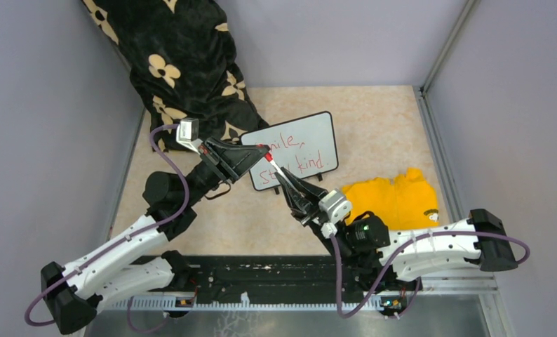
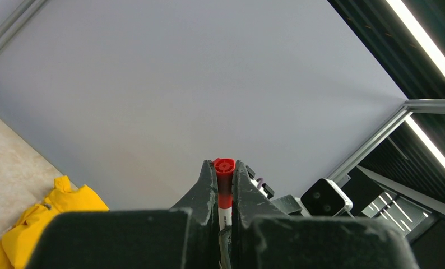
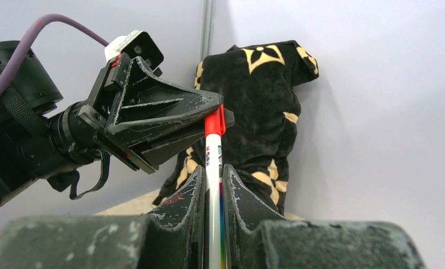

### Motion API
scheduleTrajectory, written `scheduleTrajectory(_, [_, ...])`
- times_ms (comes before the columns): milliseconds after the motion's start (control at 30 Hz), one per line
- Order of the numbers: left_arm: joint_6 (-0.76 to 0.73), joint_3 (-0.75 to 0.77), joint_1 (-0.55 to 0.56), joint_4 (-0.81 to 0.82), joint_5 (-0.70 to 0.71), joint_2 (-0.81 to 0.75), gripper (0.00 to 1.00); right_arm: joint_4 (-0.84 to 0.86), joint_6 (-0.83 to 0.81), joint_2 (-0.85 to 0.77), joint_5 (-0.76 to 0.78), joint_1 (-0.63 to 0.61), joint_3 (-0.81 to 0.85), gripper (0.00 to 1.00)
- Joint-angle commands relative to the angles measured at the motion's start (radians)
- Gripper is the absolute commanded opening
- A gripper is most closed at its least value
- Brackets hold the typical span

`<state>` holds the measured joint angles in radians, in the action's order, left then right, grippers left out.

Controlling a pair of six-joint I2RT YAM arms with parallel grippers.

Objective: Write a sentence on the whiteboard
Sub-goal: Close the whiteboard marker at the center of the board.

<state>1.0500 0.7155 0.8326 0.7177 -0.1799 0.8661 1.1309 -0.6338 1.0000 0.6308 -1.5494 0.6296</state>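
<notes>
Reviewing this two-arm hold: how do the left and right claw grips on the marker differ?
The left claw pinches the marker by its red cap; the right claw holds the white barrel. The left claw reaches in from the board's left, the right claw from the near side, tips facing each other. Shared: both are shut on the same marker, above the whiteboard.

Lighting: bright, even, diffuse. Source: long white ceiling strip lights [image 2: 421, 36], glaring at the left wrist view's upper right. Shadows: soft, on beige speckled tabletop [image 1: 381, 112]. Focus: foreground blurred along both wrist views' lower edges
</notes>
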Motion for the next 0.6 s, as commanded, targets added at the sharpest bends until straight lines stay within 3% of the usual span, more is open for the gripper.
scheduleTrajectory(0, [-0.019,0.026,0.0,-0.023,-0.155,0.051,0.0,0.095,-0.033,0.019,0.014,-0.006,0.031,0.0])
scheduleTrajectory(167, [0.031,-0.009,0.016,0.016,-0.194,0.097,0.0,0.131,-0.047,0.047,0.009,0.007,0.049,0.0])
scheduleTrajectory(500, [0.002,-0.064,0.094,0.002,-0.115,0.106,0.01,0.128,-0.044,0.074,-0.032,0.039,0.084,0.0])
scheduleTrajectory(567, [-0.006,-0.094,0.094,0.007,-0.042,0.069,0.13,0.112,-0.036,0.063,-0.033,0.039,0.078,0.0])
